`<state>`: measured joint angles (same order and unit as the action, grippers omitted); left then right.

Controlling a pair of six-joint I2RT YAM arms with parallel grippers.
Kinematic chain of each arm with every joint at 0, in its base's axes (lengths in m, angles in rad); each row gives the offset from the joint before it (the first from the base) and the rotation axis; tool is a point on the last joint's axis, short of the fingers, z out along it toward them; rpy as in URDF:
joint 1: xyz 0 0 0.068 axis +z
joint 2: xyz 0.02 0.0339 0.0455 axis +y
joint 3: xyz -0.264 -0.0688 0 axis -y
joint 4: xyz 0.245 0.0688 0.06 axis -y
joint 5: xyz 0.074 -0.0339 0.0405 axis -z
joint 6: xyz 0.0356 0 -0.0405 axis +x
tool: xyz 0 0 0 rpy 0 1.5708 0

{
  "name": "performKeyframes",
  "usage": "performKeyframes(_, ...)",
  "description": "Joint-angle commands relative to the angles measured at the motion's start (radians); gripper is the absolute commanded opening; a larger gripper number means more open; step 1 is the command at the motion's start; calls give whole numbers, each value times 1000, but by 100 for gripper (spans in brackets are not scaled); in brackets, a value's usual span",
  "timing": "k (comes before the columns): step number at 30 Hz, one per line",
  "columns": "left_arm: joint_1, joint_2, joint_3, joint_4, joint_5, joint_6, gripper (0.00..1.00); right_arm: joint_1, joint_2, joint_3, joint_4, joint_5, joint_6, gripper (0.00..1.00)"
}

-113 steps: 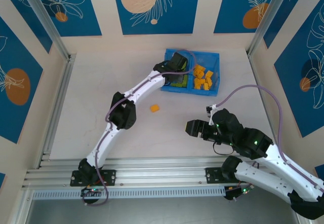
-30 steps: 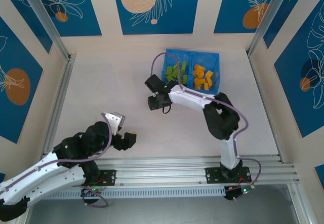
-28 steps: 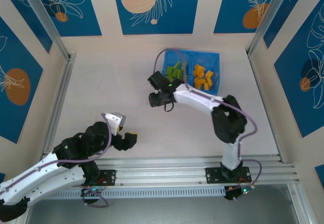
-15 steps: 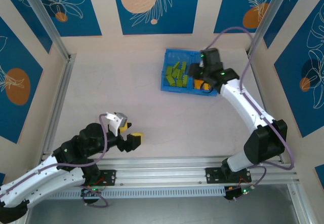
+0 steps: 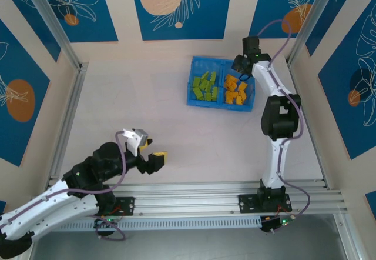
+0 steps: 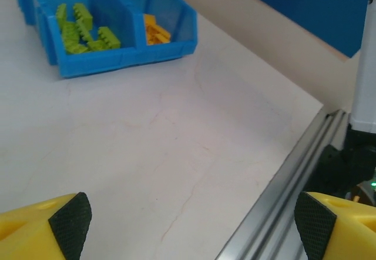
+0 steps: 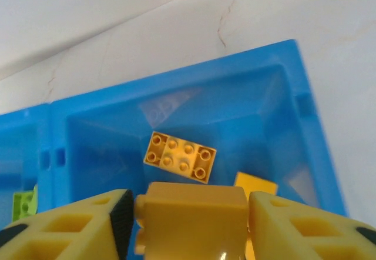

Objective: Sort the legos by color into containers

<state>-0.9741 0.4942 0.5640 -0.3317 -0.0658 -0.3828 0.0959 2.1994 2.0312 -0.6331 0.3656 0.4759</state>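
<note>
The blue bin (image 5: 191,93) stands at the back of the table. Its left compartment holds lime green legos (image 5: 202,85), its right one orange-yellow legos (image 5: 235,89). My right gripper (image 5: 241,75) hangs over the right compartment, shut on an orange-yellow lego (image 7: 191,219) that fills the gap between its fingers. Below it lie a studded orange-yellow brick (image 7: 179,157) and a flat one (image 7: 255,185) on the blue floor (image 7: 117,130). My left gripper (image 5: 150,149) stands open near the table's front left, with bare tabletop between its fingers (image 6: 70,225).
The left wrist view has the bin (image 6: 106,60) far off at upper left, green legos (image 6: 82,30) and orange-yellow ones (image 6: 154,33) inside. An aluminium rail (image 5: 194,190) runs along the near edge, also at lower right as the rail (image 6: 282,183). Walls enclose the table.
My right gripper carried the orange-yellow lego from mid-table back and right to above the bin's right compartment. The left gripper stayed near the front and opened much wider.
</note>
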Motion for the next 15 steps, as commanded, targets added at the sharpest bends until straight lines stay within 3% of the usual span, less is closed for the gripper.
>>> performKeyframes(1, -6, 18, 37, -81, -92, -7, 92, -3, 47, 133, -124, -19, 28, 63)
performKeyframes(5, -6, 43, 39, -172, -259, -100, 94, 1, 22, 152, -155, -27, 37, 69)
performKeyframes(8, -6, 64, 16, -171, -383, -132, 95, 9, -81, 59, -156, -41, 34, 70)
performKeyframes(11, -3, 73, -24, -88, -507, -34, 95, 15, -270, -171, -67, -68, 38, 72)
performKeyframes(15, 24, 110, -76, 109, -702, 201, 97, 19, -583, -529, 71, -80, 51, 78)
